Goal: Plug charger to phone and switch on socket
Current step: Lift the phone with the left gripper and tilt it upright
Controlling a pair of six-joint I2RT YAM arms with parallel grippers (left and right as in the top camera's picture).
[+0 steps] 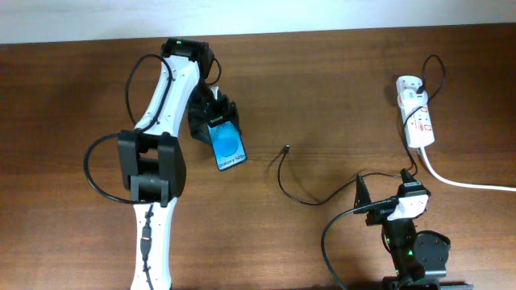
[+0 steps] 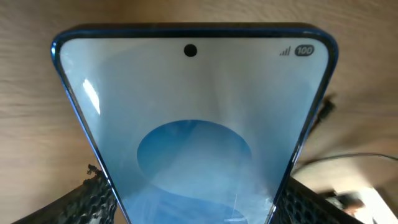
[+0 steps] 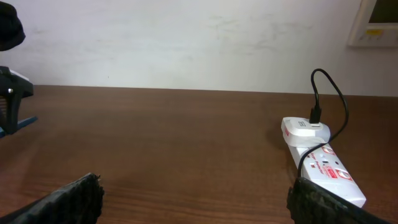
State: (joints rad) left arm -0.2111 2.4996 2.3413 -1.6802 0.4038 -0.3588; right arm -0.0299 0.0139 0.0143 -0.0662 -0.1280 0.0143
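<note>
One phone (image 1: pixel 228 145), one charger (image 1: pixel 310 202), one socket (image 1: pixel 416 121)

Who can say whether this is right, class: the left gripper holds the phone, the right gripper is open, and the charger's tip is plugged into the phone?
Not quite. The charger's tip lies loose on the table, apart from the phone, as the overhead view shows. The left gripper does hold the phone, and the right gripper is open.
</note>
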